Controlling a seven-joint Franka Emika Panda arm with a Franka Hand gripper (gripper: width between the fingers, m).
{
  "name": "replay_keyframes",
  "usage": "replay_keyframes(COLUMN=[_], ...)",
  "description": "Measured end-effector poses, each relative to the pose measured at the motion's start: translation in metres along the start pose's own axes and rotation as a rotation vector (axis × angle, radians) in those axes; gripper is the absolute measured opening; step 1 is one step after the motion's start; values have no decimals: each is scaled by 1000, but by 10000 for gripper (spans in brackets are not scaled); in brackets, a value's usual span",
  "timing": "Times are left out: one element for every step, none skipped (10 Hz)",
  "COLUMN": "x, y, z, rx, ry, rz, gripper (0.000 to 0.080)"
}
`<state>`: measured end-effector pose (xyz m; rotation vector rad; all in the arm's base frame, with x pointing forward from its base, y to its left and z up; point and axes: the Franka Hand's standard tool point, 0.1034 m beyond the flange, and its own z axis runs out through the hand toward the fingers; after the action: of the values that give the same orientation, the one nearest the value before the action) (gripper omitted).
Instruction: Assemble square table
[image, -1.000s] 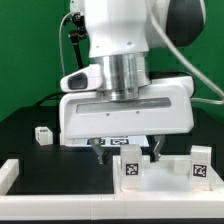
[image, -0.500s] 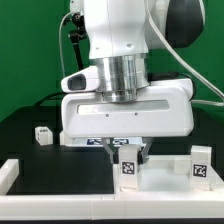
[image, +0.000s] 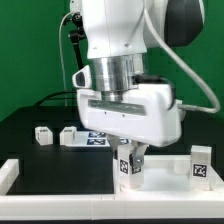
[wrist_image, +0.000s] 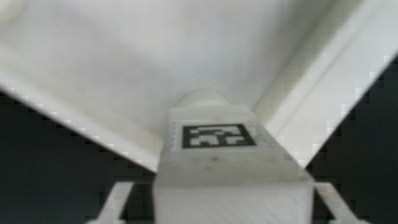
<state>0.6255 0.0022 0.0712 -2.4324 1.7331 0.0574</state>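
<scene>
My gripper (image: 128, 163) is shut on a short white tagged leg (image: 127, 173) near the front of the black table, and the hand is turned at an angle. In the wrist view the leg (wrist_image: 217, 140) stands between my two fingers (wrist_image: 128, 200), with its tag facing the camera. A large white slab (wrist_image: 107, 60) fills that view behind the leg. A second tagged leg (image: 201, 162) stands at the exterior view's right. Two small white legs (image: 42, 134) (image: 68, 134) lie at the exterior view's left. The slab is at the front right in the exterior view.
A long white L-shaped rail (image: 10, 176) runs along the front edge and up the exterior view's left. The marker board (image: 96, 141) lies behind the gripper, partly hidden by the hand. A green backdrop stands behind the table.
The fingers went from wide open to shut on the leg. The hand has turned, uncovering a second small leg and the marker board.
</scene>
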Motion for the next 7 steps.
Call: replay_keyframes(x=[2,4,5,4,4,4,1], y=[1,2,2,2,2,2,2], z=[0,-1,-1,-1,0,0,0], rx=[22,22,21,21,21,19,1], ry=[-46,-47,-46,-45,-45,-40,-24], rz=[184,226,234,224,196,148,-113], gripper=[288,288,288,290,290,468,611])
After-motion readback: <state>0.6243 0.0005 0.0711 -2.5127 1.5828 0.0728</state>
